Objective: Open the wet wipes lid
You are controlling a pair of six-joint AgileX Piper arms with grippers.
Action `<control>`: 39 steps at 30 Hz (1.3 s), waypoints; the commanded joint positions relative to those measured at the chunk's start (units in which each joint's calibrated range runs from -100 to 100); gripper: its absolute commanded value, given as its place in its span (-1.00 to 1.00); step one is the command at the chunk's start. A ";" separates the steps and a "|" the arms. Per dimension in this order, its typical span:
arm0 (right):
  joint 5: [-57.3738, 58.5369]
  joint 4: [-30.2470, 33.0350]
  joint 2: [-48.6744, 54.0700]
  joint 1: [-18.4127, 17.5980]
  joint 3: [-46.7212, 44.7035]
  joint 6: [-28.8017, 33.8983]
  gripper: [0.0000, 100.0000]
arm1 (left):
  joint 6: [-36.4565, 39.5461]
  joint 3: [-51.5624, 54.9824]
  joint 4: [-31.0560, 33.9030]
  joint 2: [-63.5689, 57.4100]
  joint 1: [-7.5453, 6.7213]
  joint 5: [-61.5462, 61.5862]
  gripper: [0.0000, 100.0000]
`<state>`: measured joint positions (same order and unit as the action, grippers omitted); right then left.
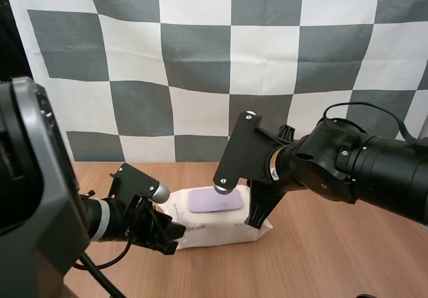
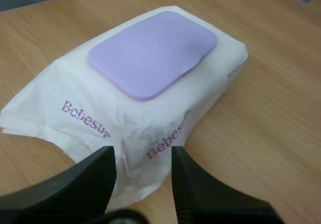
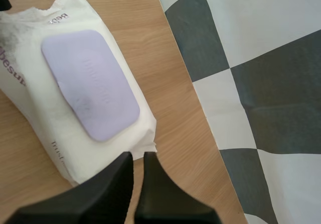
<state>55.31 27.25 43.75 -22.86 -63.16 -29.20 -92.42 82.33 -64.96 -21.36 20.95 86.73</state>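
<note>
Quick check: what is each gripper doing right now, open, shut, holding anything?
Left gripper: closed on the near end of the wet wipes pack.
Right gripper: shut, holding nothing, tips by the pack's corner.

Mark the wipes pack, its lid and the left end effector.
wet wipes pack [image 2: 65, 86], left wrist view, white wrapper beside lid
lid [image 2: 153, 53], left wrist view, centre of flat top
left end effector [image 2: 143, 154], left wrist view, midway between fingertips
</note>
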 commanded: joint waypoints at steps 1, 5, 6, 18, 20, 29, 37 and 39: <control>-0.77 -1.83 0.00 -0.04 -0.02 -1.39 -0.68 | -0.98 0.03 -0.34 0.05 -0.92 -3.08 0.21; -2.48 -4.90 0.00 -0.04 -0.02 -3.19 -0.68 | -0.98 0.03 -0.58 0.05 -1.91 -3.78 0.21; -2.46 -5.99 0.00 -0.04 -0.02 -4.18 -0.68 | -0.98 0.03 -0.76 0.20 -1.87 -3.74 0.21; -1.71 -14.82 -0.02 -0.04 -0.02 -9.99 -0.51 | -0.98 -0.97 -2.57 9.44 -1.87 -6.87 0.21; -1.11 -17.48 -0.02 -0.04 -0.02 -11.89 -0.51 | -0.98 -1.12 -3.47 10.47 -1.87 -6.47 0.21; 0.12 -23.54 -6.38 -0.04 -0.02 -19.31 0.07 | -0.98 -1.12 -3.32 11.22 -1.87 -6.86 -0.74; -1.25 -23.54 -11.82 -0.04 -0.16 -20.76 0.24 | -0.98 -1.12 -3.32 11.22 -1.87 -8.01 -1.00; -2.41 -23.43 -13.36 -0.04 -0.16 -20.90 0.24 | -0.98 -1.12 -3.32 11.22 -1.87 -8.01 -1.00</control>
<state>53.44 3.80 31.23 -22.86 -63.28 -49.97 -92.42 81.20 -68.32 -10.13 19.07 78.78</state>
